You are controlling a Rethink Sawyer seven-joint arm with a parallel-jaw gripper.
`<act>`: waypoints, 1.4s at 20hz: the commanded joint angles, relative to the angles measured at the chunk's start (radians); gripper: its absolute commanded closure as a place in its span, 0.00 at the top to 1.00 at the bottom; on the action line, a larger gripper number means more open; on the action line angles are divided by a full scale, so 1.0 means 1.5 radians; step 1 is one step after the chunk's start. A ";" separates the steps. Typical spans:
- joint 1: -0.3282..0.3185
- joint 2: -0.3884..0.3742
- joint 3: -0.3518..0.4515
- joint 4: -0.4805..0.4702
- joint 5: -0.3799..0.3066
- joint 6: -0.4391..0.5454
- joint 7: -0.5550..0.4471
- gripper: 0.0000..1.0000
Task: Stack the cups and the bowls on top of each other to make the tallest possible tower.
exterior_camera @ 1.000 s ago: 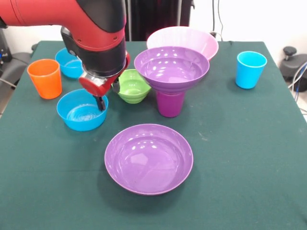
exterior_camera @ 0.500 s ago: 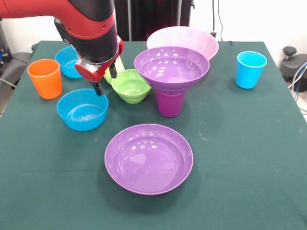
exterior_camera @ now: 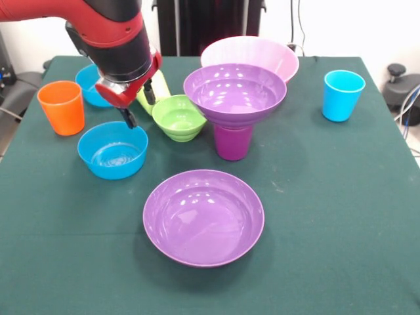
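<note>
Front view: my gripper (exterior_camera: 138, 105) hangs with jaws apart, clamped on nothing, above the gap between the near blue bowl (exterior_camera: 113, 150) and the green bowl (exterior_camera: 179, 117); contact with either appears absent, though depth is uncertain. The tower (exterior_camera: 234, 105), a purple bowl on the purple cup, stands just right.

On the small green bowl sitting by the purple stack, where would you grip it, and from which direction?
Grip the small green bowl by its rim, coming straight down from above with one finger inside and one outside. It sits upright and open, and the rim arc facing the blue bowl looks freest; the purple stack crowds the opposite side.
</note>
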 commanded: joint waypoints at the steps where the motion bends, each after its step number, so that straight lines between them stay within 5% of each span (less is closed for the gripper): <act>1: -0.016 0.047 0.041 0.056 -0.030 -0.103 -0.170 1.00; 28: -0.020 0.054 0.042 0.079 -0.058 -0.114 -0.170 1.00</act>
